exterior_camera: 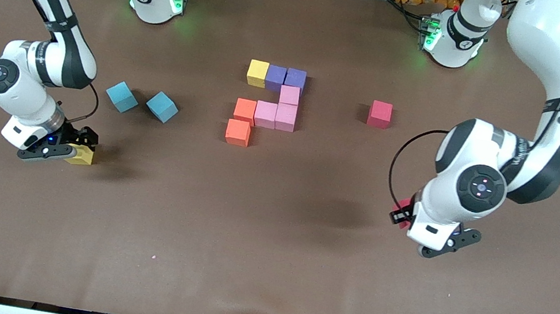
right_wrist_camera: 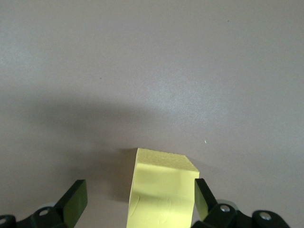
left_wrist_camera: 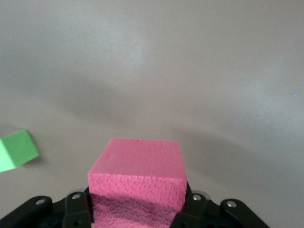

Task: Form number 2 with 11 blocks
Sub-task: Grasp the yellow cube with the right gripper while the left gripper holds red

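On the brown table (exterior_camera: 266, 244) the unfinished number 2 (exterior_camera: 270, 106) sits mid-table, eight cubes so far, with a loose red cube (exterior_camera: 380, 114) beside it toward the left arm's end. The left gripper (exterior_camera: 406, 213), jaws closed on a pink cube (left_wrist_camera: 137, 183), hangs nearer the front camera than that red cube. The right gripper (exterior_camera: 69, 146) is low at its own end, jaws wide and still above a yellow cube (right_wrist_camera: 161, 187) not yet pinched, and that cube lies a bit off-centre below them

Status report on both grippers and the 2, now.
Left gripper shut on pink cube, lifted. Right gripper open above yellow cube on table. Digit partly built, eight cubes. Nothing blocking.
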